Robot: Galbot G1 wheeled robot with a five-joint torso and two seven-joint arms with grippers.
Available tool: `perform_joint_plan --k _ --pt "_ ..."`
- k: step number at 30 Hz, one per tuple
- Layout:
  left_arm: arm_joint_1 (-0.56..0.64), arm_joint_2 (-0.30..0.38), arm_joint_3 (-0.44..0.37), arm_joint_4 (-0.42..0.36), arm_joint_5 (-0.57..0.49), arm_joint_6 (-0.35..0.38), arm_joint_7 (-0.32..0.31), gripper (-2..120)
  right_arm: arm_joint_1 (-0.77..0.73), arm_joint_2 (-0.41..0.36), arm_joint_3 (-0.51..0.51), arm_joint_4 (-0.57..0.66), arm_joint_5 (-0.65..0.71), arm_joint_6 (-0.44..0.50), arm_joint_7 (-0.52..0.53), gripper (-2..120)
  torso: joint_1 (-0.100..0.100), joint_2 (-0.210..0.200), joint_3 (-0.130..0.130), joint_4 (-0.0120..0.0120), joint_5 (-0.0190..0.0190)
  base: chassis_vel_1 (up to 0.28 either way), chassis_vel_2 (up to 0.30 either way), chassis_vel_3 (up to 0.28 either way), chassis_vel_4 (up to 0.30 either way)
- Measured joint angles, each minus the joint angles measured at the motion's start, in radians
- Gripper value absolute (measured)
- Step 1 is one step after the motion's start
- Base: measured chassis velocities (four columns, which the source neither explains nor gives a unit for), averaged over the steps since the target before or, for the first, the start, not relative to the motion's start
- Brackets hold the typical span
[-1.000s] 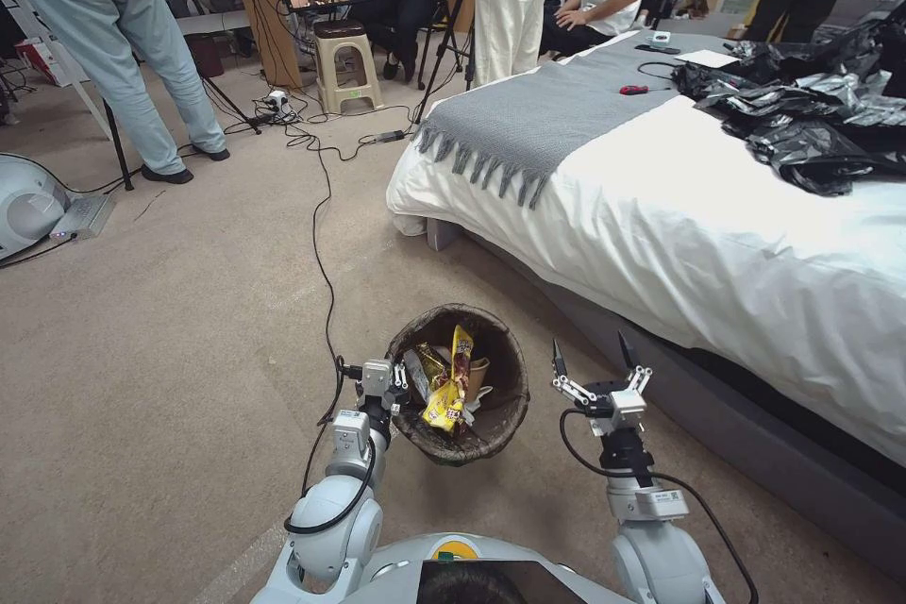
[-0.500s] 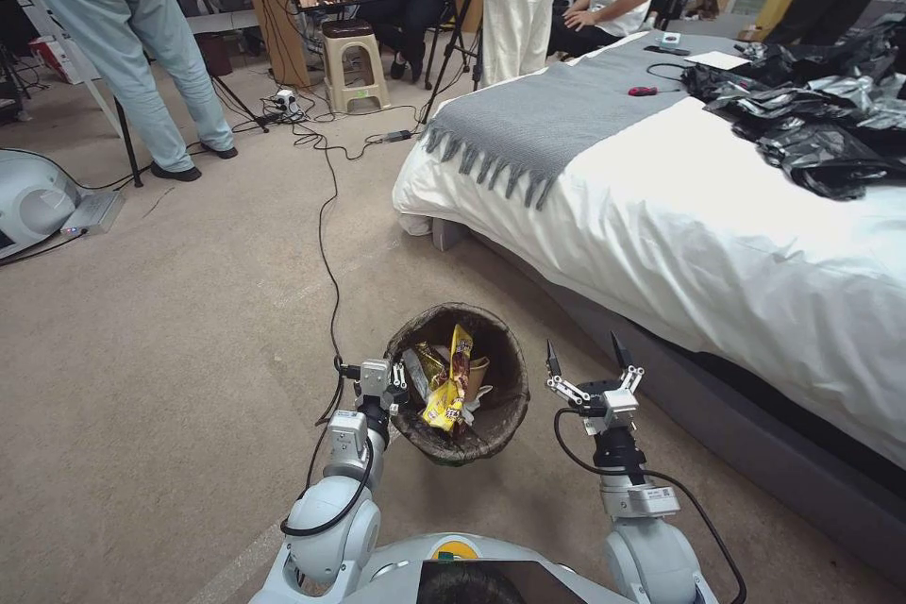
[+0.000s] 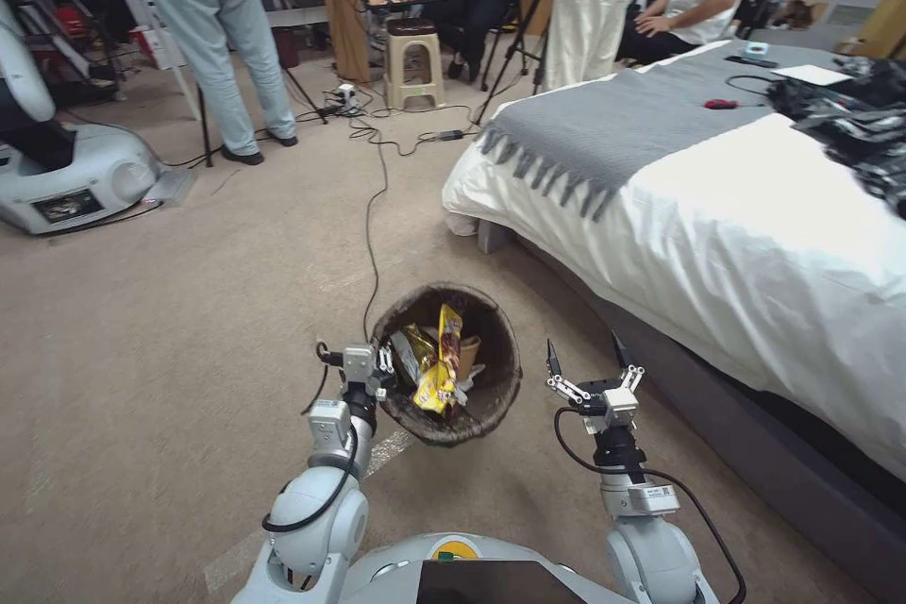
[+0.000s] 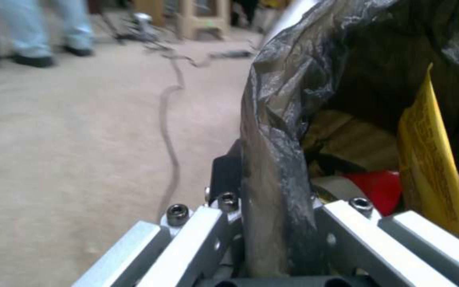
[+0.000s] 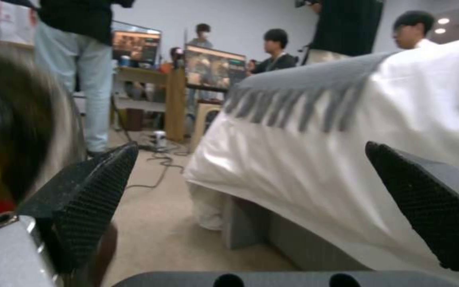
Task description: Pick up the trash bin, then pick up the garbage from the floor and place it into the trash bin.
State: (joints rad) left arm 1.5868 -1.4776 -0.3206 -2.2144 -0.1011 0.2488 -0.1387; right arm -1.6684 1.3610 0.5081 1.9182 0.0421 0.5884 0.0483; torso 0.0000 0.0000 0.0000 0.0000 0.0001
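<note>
The trash bin (image 3: 502,394), lined with a dark bag, hangs just above the carpet in front of me in the head view. My left gripper (image 3: 381,364) is shut on its near-left rim; the left wrist view shows the bag-covered rim (image 4: 275,159) pinched between the fingers of the left gripper (image 4: 272,215). Garbage lies inside: yellow snack wrappers (image 3: 440,376), a brown paper cup (image 3: 469,352), a red scrap (image 4: 379,186). My right gripper (image 3: 585,360) is held open to the right of the bin, with nothing in it, and the right gripper (image 5: 261,183) faces the bed.
A bed (image 3: 755,245) with a white duvet and a grey fringed throw (image 3: 613,127) runs along my right. Black bags (image 3: 864,127) lie on it. A black cable (image 3: 370,217) crosses the carpet ahead. Another robot's base (image 3: 71,184) stands far left; people and a stool (image 3: 413,66) stand behind.
The whole picture has shifted to the right, so the camera has turned left. The bin stays in my left gripper, and the right gripper stays open beside it.
</note>
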Motion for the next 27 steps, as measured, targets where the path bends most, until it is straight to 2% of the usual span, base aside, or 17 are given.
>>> perform_joint_plan --k 16,27 --pt "-0.002 -0.004 -0.063 -0.049 -0.038 0.026 -0.036 0 0.005 0.003 0.002 -0.015 -0.001 0.001 -0.003 100 0.000 0.000 0.000 0.0002 -0.0001 0.121 0.122 0.118 0.119" --pt "0.000 -0.011 -0.088 -0.038 -0.036 0.031 -0.066 0 0.007 0.005 0.005 -0.025 -0.002 0.007 -0.007 100 0.000 0.000 0.000 0.0001 -0.0002 0.125 0.130 0.128 0.124"
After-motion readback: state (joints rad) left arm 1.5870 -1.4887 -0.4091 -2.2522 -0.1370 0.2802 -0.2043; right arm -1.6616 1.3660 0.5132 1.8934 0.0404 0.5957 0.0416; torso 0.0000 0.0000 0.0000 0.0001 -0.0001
